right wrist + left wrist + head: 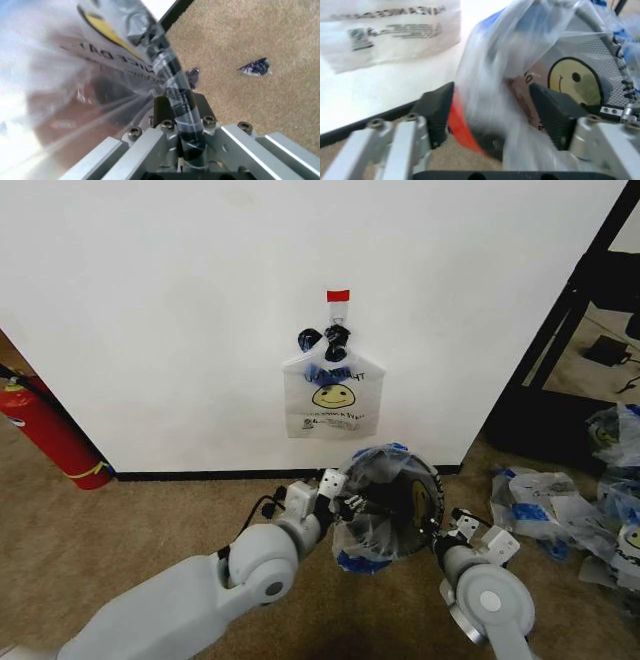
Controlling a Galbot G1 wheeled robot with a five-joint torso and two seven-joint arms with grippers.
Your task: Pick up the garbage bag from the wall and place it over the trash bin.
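The garbage bag (385, 480), thin whitish plastic with a yellow smiley and blue patches, lies draped over the trash bin (418, 502) on the carpet below the wall. My left gripper (352, 505) is at the bin's left side. It is open, its black fingers (437, 112) wide apart, with bag plastic (490, 75) and the bin's red base (459, 125) between them. My right gripper (440, 532) is at the bin's right side, shut (177, 108) on the bin's tape-wrapped rim. Dark mesh of the bin (607, 56) shows through the plastic.
Another smiley bag (333, 395) hangs on the white wall from a white hook with a red top (337, 335). A red fire extinguisher (45, 430) leans at the left. Bunched white-and-blue bags (580, 500) lie on the carpet at the right, by a black rack (590, 310). A blue scrap (255, 67) lies on the floor.
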